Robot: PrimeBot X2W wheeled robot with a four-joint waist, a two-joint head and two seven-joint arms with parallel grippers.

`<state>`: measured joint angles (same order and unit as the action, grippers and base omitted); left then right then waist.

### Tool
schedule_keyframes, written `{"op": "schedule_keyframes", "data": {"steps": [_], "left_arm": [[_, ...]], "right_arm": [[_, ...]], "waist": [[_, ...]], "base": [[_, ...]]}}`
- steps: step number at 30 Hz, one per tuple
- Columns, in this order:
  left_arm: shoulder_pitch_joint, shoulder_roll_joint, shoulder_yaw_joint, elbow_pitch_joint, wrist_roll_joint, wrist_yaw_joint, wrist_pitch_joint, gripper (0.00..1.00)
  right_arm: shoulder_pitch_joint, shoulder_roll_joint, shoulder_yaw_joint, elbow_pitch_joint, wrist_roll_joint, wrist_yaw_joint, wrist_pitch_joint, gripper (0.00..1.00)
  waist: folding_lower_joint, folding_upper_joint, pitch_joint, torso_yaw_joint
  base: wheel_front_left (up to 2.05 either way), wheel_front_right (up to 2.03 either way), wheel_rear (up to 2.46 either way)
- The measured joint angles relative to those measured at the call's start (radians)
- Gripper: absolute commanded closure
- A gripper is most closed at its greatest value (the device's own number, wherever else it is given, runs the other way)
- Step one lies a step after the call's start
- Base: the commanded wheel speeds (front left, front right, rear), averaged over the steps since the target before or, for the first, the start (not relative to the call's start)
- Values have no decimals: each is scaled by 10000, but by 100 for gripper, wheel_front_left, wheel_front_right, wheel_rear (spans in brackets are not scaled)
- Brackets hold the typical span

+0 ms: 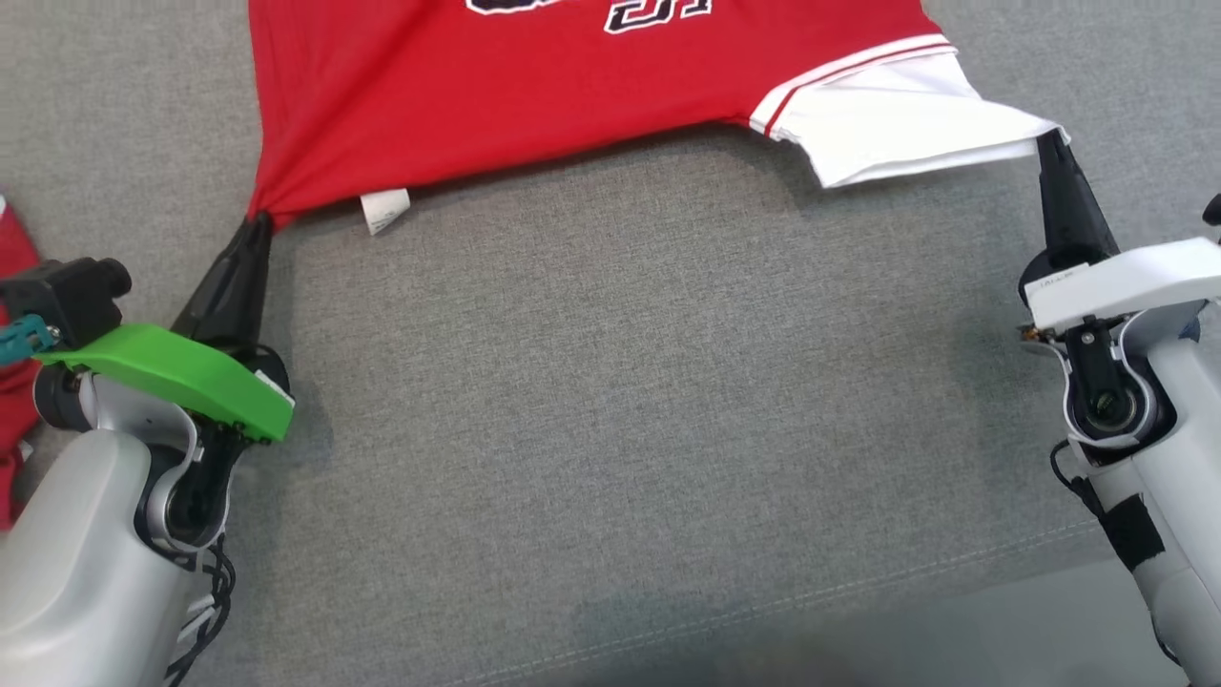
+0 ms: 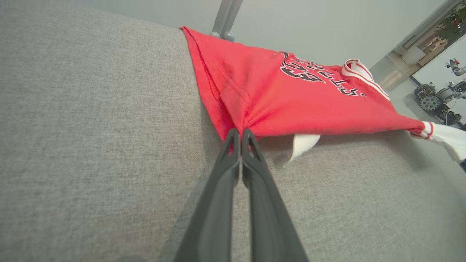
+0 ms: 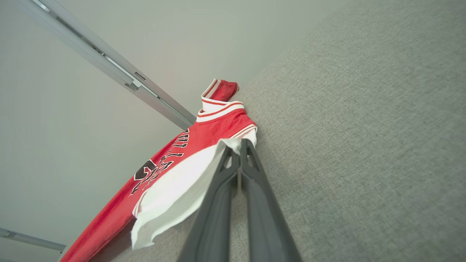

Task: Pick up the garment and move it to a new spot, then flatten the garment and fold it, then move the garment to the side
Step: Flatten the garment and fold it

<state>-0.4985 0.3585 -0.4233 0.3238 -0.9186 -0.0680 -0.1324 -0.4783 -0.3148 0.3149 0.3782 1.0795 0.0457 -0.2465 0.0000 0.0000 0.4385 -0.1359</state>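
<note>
At the far left edge of the grey woven upholstered surface (image 1: pixel 620 382) you have a bunched piece of red cloth (image 1: pixel 10 410), lying partly out of frame beside the left arm's bright green wrist cover (image 1: pixel 172 377). Just right of that, your left gripper (image 1: pixel 258 221) (image 2: pixel 241 131) has its two dark fingers pressed together on the near left corner of the red jersey with black-and-white lettering (image 1: pixel 572 105) (image 2: pixel 291 105) (image 3: pixel 218 125), and the cloth gathers into tight folds where it is pinched. The jersey spreads across the far middle of the surface, its near edge drawn taut between your two grippers, with a shadow under it; its upper part runs out of the top of the head view. A small white fabric label (image 1: pixel 385 210) (image 2: pixel 304 143) hangs from that near edge close to the left corner. Further right, past red-and-white striped trim, the jersey's white sleeve (image 1: pixel 897 124) (image 3: pixel 174 189) stretches toward the right edge of the surface. Your right gripper (image 1: pixel 1046 138) (image 3: pixel 239 142) is clamped on the sleeve's outer tip, fingers closed with the white cloth between them. The near middle of the surface, down to its stitched seam (image 1: pixel 763 601), lies between the two arms.
</note>
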Motion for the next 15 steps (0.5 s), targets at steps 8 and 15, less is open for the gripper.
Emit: {"op": "schedule_keyframes", "data": {"steps": [8,15], "left_arm": [[982,109,-771,8,52,-261,276,100],[1658,282,-986,-8,132,-301,251,100]], "right_arm": [[1191,-773,627,65,-539,159,192,100],[2507,-1323,949,-213,-612,159,706,100]], "waist": [[0,0,-746,135],[0,0,-1294,376]], "base": [[0,0,0],[0,0,0]]}}
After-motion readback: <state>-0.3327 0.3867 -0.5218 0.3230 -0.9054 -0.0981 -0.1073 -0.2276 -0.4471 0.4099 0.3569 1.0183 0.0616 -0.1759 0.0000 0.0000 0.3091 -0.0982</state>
